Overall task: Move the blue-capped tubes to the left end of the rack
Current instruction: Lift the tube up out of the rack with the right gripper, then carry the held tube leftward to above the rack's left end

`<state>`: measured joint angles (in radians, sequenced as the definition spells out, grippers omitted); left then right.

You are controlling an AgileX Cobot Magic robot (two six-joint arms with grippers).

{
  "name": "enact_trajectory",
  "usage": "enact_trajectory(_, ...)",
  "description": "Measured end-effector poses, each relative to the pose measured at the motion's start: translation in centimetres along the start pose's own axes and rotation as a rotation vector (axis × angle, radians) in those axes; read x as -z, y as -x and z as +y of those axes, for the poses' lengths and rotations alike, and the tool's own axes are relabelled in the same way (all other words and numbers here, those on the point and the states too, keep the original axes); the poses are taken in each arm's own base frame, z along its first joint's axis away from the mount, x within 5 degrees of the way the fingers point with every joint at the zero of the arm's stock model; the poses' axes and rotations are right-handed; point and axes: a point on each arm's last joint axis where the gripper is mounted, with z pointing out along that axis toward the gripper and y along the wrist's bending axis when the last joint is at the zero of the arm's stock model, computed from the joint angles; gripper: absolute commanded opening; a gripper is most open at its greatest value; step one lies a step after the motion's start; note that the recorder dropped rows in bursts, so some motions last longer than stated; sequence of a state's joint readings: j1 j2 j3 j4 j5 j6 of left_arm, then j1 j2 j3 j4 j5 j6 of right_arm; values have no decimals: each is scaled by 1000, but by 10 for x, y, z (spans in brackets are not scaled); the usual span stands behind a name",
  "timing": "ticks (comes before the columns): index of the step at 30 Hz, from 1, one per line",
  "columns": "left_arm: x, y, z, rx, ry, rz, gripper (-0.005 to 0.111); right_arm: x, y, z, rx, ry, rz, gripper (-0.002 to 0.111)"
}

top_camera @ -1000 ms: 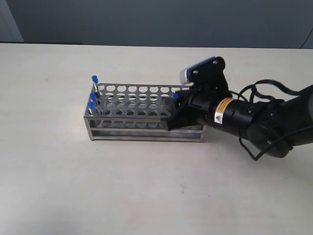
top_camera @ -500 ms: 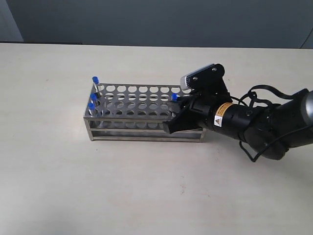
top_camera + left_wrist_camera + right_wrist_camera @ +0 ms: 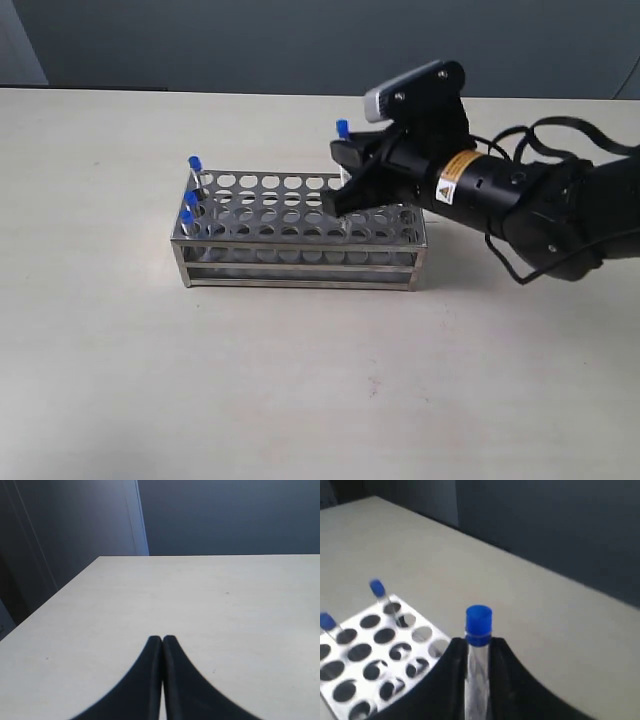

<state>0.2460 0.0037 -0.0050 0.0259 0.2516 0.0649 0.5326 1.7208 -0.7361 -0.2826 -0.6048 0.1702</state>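
Blue-capped tube [image 3: 479, 625] clamped in right gripper [image 3: 478, 649] (cap protruding); above the rack [image 3: 300, 228].

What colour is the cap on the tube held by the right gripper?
Bright blue. The cap shows best in the right wrist view.

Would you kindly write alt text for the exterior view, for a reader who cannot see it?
The right gripper holds a blue-capped tube over the right half of a steel rack on a pale table. Three other blue-capped tubes stand in holes at the rack's left end.
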Motion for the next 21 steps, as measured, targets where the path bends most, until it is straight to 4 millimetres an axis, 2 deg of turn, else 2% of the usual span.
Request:
enact_trajectory(7, 0, 0, 0, 0, 0, 0, 0, -15, 50, 11, 84, 70, -129, 0)
enact_trajectory(10, 0, 0, 0, 0, 0, 0, 0, -29, 64, 31, 109, 137, -167, 0)
enact_trajectory(13, 0, 0, 0, 0, 0, 0, 0, -47, 63, 49, 104, 193, -173, 0)
enact_trajectory(15, 0, 0, 0, 0, 0, 0, 0, -65, 58, 65, 92, 241, -178, 0)
enact_trajectory(21, 0, 0, 0, 0, 0, 0, 0, -102, 48, 74, 38, 268, -170, 0)
